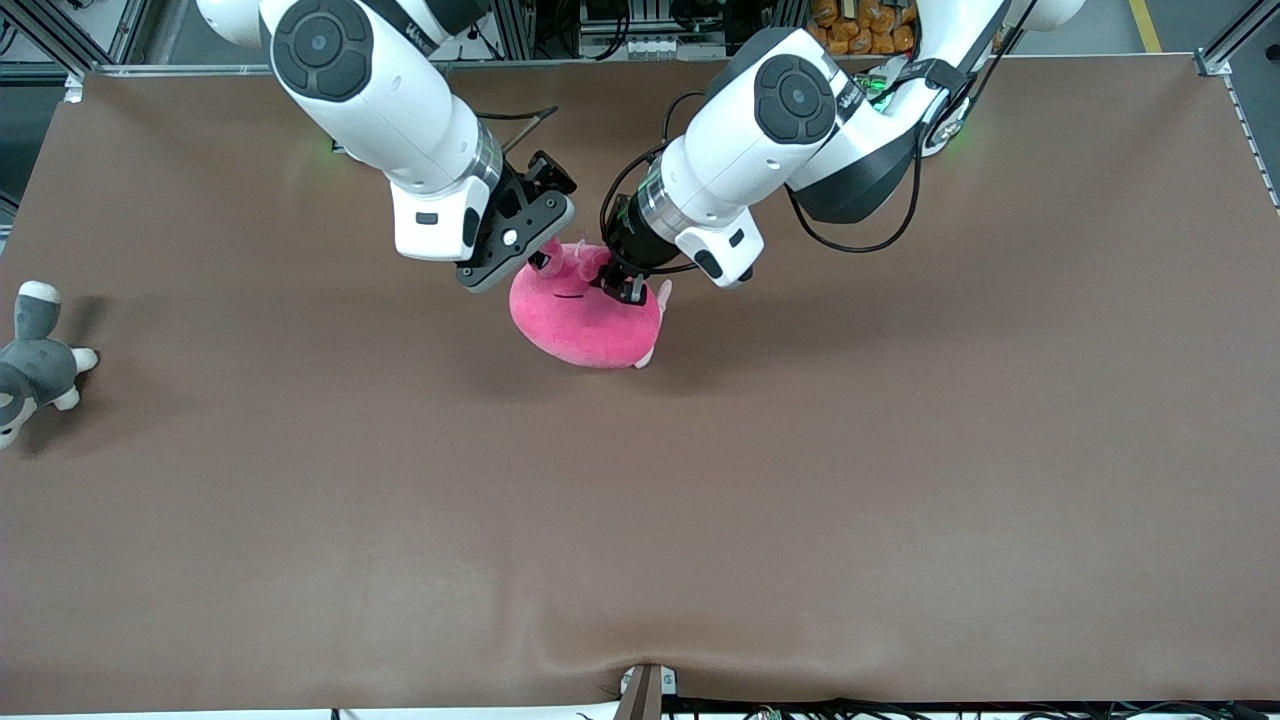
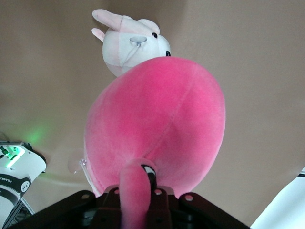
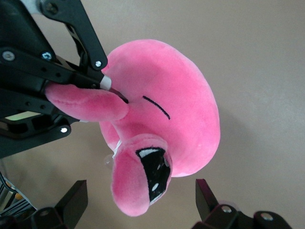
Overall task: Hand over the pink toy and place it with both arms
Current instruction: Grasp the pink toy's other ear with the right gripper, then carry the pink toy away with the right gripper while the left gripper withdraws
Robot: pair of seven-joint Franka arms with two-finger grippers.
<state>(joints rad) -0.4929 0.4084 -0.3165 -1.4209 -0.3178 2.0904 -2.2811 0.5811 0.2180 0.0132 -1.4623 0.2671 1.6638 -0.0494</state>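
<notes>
The pink toy [image 1: 585,318] hangs over the middle of the table. My left gripper [image 1: 622,285] is shut on one of its eye stalks [image 2: 136,186]. The toy's round body [image 2: 157,124] hangs below the jaws. My right gripper [image 1: 545,258] is open beside the left one. Its two fingers [image 3: 71,200] stand on either side of the toy's other eye stalk [image 3: 140,176] without touching it. The right wrist view also shows the left gripper [image 3: 90,83] clamped on the first stalk, and the toy's thin line mouth [image 3: 157,107].
A pale pink-and-white puppy plush [image 2: 131,45] lies on the table under the pink toy, with only its edges showing in the front view [image 1: 660,295]. A grey-and-white plush animal [image 1: 35,365] lies at the right arm's end of the brown table [image 1: 900,450].
</notes>
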